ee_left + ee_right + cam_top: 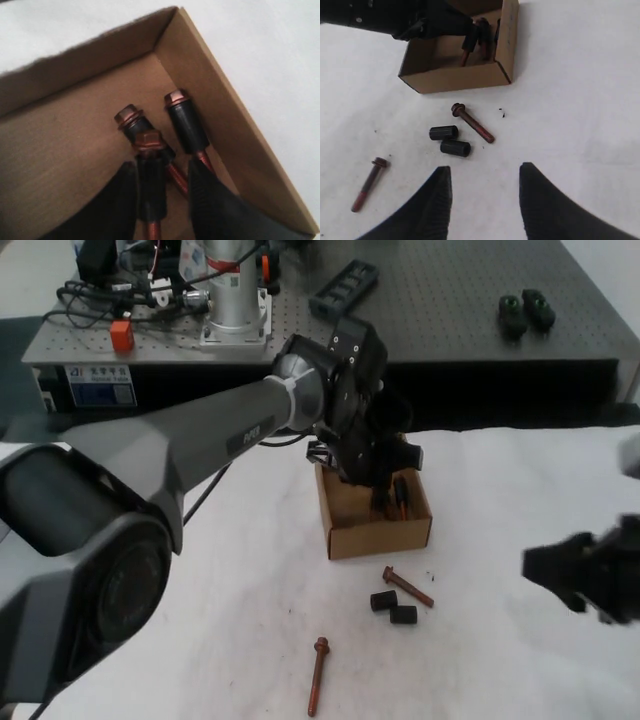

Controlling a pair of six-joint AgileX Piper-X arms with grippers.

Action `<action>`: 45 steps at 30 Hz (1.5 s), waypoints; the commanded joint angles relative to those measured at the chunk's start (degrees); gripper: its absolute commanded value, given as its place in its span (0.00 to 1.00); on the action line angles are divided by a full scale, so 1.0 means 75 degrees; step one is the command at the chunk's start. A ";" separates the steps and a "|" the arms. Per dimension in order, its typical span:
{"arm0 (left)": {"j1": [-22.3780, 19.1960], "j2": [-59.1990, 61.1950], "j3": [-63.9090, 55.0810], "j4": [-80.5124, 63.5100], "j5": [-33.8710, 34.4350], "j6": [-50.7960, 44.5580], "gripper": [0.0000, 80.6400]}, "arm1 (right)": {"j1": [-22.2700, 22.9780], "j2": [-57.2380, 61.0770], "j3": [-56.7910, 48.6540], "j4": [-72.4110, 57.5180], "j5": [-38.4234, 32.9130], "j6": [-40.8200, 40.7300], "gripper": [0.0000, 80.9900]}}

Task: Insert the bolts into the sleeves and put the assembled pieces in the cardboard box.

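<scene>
Two assembled pieces (pixel 185 125), each a coppery bolt through a black sleeve, lie side by side in the cardboard box (pixel 75 60), just beyond the tips of the left claw (pixel 164 165) and close to one wall; their bolt heads point away from the claw. A third assembled piece (pixel 150 190) stands tilted between the left claw's fingers (pixel 215 205); it lies against one finger, while a gap shows between its sleeve and the other, so the claw is slightly spread rather than pinching it. From the high view the left claw (pixel 385 490) reaches down into the cardboard box (pixel 380 535), which sits on the white-covered tabletop (pixel 500 660).

The right claw (pixel 485 170) hangs over the tabletop (pixel 570 100) with its fingers spread wide and nothing between them; in the high view the right claw (pixel 590 575) sits well to the side of the box. Ahead of the right claw lie two loose sleeves (pixel 455 148), just beside each other; a loose bolt (pixel 472 122) lies just beyond them, between them and the cardboard box (pixel 455 80). A second loose bolt (pixel 367 183) lies off to one side of the right claw, apart from the sleeves.
</scene>
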 commanded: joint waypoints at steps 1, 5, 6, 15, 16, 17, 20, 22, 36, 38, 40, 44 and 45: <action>0.0037 -0.0139 -0.0120 0.0125 0.0022 0.0044 0.33 | 0.0515 0.0942 -0.0721 0.0058 0.0312 -0.0478 0.40; 0.0125 -0.0440 -0.0120 0.0631 0.0153 0.0079 0.33 | 0.1455 0.2493 -0.2105 0.0956 0.1285 -0.1478 0.40; 0.0158 -0.0572 -0.0120 0.0716 0.0156 0.0168 0.33 | 0.1623 0.2796 -0.2388 0.1191 0.1577 -0.1703 0.40; 0.0623 -0.2516 0.0439 0.1593 -0.0090 0.0864 0.33 | 0.2643 0.5402 -0.4839 0.2758 0.2906 -0.2717 0.40; 0.0659 -0.2815 0.0756 0.1515 -0.0105 0.0904 0.33 | 0.2703 0.5637 -0.5076 0.2907 0.2906 -0.2713 0.40; 0.0707 -0.3129 0.1049 0.1402 -0.0146 0.0904 0.33 | 0.2758 0.5857 -0.5291 0.3072 0.2906 -0.2734 0.40; 0.0823 -0.4012 0.2351 0.0732 -0.0297 0.0902 0.33 | 0.2911 0.6359 -0.5753 0.3375 0.2972 -0.2914 0.40; 0.0908 -0.4616 0.3219 0.0335 -0.0297 0.0850 0.33 | 0.3012 0.6609 -0.5923 0.3375 0.3280 -0.3032 0.40; 0.1059 -0.6586 0.5675 -0.0063 -0.0012 0.0866 0.33 | 0.3347 0.7385 -0.6103 0.3545 0.3931 -0.3171 0.40; 0.1059 -0.6586 0.5675 0.0002 -0.0012 0.0903 0.33 | 0.3347 0.7477 -0.6103 0.3523 0.3931 -0.3168 0.40; 0.1059 -0.6586 0.5675 0.0079 -0.0012 0.0923 0.33 | 0.3347 0.7563 -0.6103 0.3451 0.3931 -0.3168 0.36; 0.1059 -0.6586 0.5675 0.0485 0.0282 0.1439 0.33 | 0.3347 0.7605 -0.6094 0.3230 0.3931 -0.3168 0.13; 0.1059 -0.6586 0.5675 0.0638 0.0407 0.1583 0.33 | 0.3347 0.7605 -0.6112 0.3211 0.3931 -0.3168 0.05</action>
